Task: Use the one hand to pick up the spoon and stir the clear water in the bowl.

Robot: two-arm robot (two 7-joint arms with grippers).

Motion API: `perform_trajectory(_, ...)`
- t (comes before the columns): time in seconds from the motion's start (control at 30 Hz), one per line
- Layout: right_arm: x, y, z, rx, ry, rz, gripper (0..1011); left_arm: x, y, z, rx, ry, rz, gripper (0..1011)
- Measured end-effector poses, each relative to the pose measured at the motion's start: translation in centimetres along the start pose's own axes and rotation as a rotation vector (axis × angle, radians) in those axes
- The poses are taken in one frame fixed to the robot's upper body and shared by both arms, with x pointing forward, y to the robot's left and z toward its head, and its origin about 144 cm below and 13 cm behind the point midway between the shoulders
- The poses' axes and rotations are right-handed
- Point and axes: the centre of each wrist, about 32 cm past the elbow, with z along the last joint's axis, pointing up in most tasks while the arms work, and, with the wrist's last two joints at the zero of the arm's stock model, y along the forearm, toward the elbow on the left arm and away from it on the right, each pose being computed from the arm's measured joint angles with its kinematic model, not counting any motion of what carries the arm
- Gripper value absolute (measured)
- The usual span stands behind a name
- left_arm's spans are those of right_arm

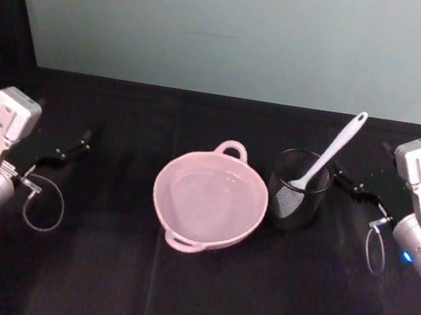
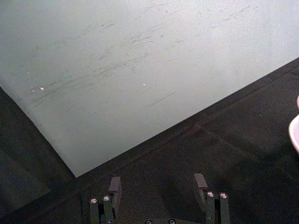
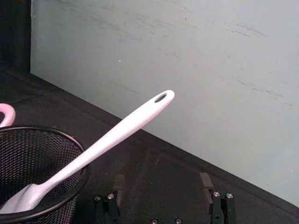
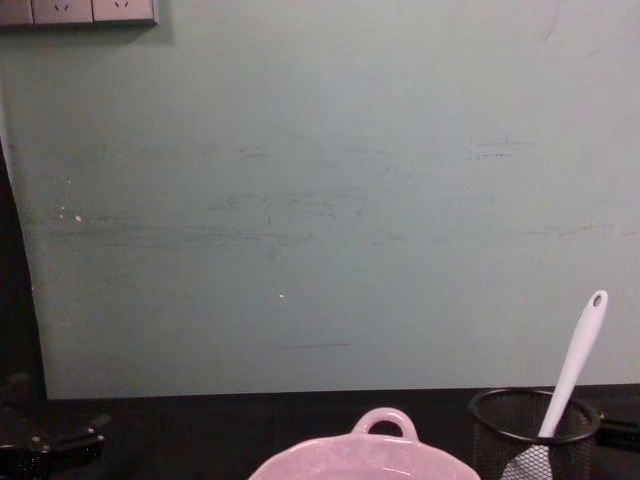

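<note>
One black table (image 1: 191, 296) carried one pale pink bowl (image 1: 210, 198) of clear water. Just right of the bowl stood one black mesh cup (image 1: 298, 190), holding one white spoon (image 1: 329, 152) tilted, handle up. Flanking the bowl, the left gripper (image 1: 70, 149) and right gripper (image 1: 348, 181) stood open, empty.

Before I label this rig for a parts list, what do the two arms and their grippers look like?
Both match: white boxy links above silver cylindrical wrists, each with a small lit spot and a thin grey cable loop. The left gripper and right gripper are slim and black. Up close, their fingers are dark flat bars on brackets with silver screws.
</note>
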Motion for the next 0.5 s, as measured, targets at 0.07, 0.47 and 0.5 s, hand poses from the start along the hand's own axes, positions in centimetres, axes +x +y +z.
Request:
perform_trajectory(0.07, 0.02, -0.01, -0.01, 0.000, 0.000, 0.000, 1002, 0.00, 0.00, 0.00, 0.000, 0.000, 0.000, 1011)
perform_trajectory(0.47, 0.12, -0.03, -0.03, 0.002, 0.000, 0.001, 1002, 0.00, 0.00, 0.00, 0.000, 0.000, 0.000, 1011)
perform_trajectory(0.5, 0.12, -0.03, -0.03, 0.002, 0.000, 0.001, 1003, 0.00, 0.00, 0.00, 0.000, 0.000, 0.000, 1011)
